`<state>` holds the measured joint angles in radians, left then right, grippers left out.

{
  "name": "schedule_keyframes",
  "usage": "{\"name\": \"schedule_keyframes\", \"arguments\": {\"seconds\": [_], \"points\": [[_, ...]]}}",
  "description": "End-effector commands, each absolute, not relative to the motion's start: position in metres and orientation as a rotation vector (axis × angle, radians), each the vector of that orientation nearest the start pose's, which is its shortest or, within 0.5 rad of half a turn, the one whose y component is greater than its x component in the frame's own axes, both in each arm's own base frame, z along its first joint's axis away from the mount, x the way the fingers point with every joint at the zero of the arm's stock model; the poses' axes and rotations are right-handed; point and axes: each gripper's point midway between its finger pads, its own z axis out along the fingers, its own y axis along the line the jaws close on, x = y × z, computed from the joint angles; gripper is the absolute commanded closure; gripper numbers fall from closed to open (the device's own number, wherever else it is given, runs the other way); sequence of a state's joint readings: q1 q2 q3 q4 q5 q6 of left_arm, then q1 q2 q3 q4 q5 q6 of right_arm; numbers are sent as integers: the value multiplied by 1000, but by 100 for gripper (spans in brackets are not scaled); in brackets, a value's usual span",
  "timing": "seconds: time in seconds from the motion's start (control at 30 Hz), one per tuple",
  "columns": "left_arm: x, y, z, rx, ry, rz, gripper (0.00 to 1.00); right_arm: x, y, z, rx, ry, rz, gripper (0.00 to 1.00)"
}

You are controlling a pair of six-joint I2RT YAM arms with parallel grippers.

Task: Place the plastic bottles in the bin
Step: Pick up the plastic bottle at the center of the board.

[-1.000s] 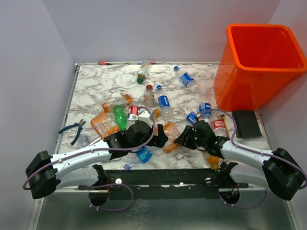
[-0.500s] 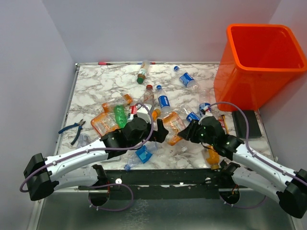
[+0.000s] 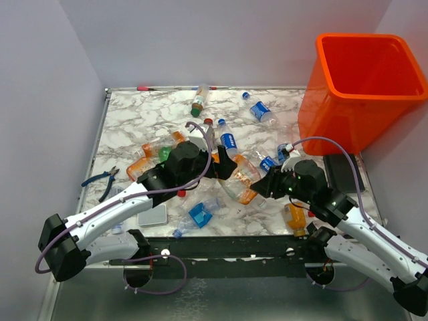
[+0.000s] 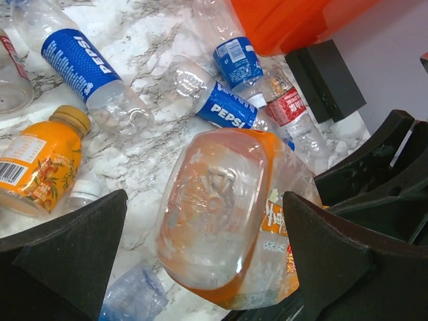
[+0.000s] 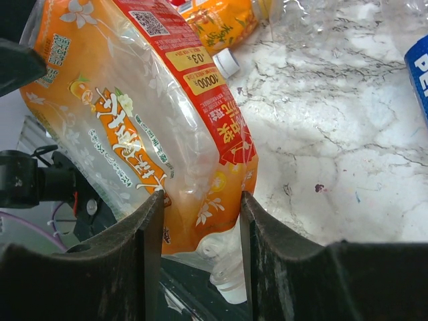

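Note:
A crushed clear bottle with an orange label [image 3: 242, 179] [image 5: 134, 114] hangs above the marble table, and my right gripper [image 3: 265, 187] [image 5: 200, 200] is shut on its neck end. Its base [image 4: 227, 214] sits between the wide-apart fingers of my open left gripper [image 3: 224, 168] [image 4: 204, 200], which does not grip it. More plastic bottles lie around: blue-labelled ones [image 3: 229, 142] [image 4: 83, 67] and an orange one [image 4: 40, 164]. The orange bin [image 3: 334, 120] stands at the far right.
Blue-handled pliers [image 3: 101, 180] lie at the left edge. A dark flat block [image 3: 344, 174] lies in front of the bin. A grey-white pad [image 3: 152, 215] and a blue crushed bottle [image 3: 199, 214] lie near the front edge. Another bottle [image 3: 198, 103] rests at the back.
My right gripper has closed on the orange-labelled bottle and carried it up and away from the front edge. My left arm moved forward alongside, staying open.

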<state>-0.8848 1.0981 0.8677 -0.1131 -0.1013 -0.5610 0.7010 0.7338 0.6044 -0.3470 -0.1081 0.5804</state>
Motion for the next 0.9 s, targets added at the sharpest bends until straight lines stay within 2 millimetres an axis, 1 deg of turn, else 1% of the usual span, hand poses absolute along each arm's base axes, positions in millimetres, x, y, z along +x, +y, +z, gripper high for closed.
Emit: {"name": "schedule_keyframes", "arguments": {"seconds": [0.0, 0.03, 0.2, 0.27, 0.33, 0.37, 0.4, 0.43, 0.6, 0.7, 0.87], "points": [[225, -307, 246, 319, 1981, -1021, 1, 177, 214, 193, -288, 2096, 931, 75], [222, -310, 248, 342, 1979, -1048, 1, 177, 214, 196, -296, 2082, 935, 75], [190, -331, 253, 532, 1953, -1255, 1, 177, 216, 209, -332, 2029, 951, 75], [179, -336, 251, 594, 1960, -1314, 1, 177, 217, 213, -347, 2023, 954, 75], [173, -339, 248, 638, 1968, -1345, 1, 176, 220, 220, -369, 2003, 971, 75], [170, -339, 247, 657, 1969, -1357, 2, 175, 222, 222, -384, 1997, 977, 75], [168, -340, 247, 674, 1967, -1365, 5, 174, 223, 225, -400, 1989, 984, 75], [166, -340, 246, 687, 1965, -1372, 10, 173, 224, 227, -418, 1985, 989, 75], [166, -340, 246, 701, 1957, -1365, 41, 172, 226, 233, -447, 1970, 998, 75], [165, -342, 250, 714, 1930, -1385, 52, 172, 227, 237, -455, 1960, 1004, 74], [157, -347, 249, 772, 1914, -1443, 70, 171, 230, 244, -478, 1948, 1018, 74]]}}
